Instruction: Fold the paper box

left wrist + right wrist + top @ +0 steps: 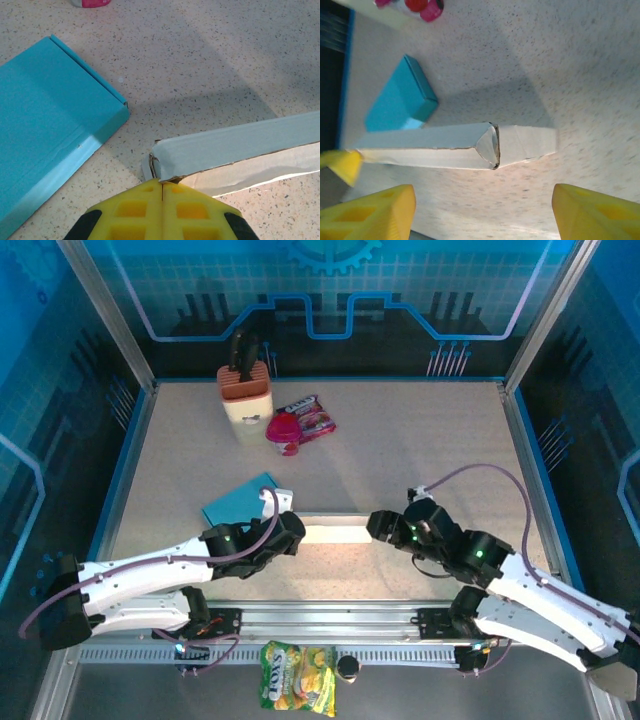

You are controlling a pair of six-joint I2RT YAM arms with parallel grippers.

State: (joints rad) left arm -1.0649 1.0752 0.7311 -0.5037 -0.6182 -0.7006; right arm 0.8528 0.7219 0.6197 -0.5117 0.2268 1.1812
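Flat carton (pixel 240 502) left of paper box (pixel 335 532)

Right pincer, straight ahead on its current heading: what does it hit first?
Most likely the triangular end of the paper box, right ahead of the right pincer; depth is unclear.

Lab test cell: aluminium frame (pixel 104 310), blue printed backdrop (pixel 330 285), speckled table (pixel 420 440).

My fingers (pixel 370 210) were yellow, the paper box (pixel 420 145) pale grey-white, the flat carton (pixel 45 130) teal, and the tabletop (pixel 420 450) speckled beige.
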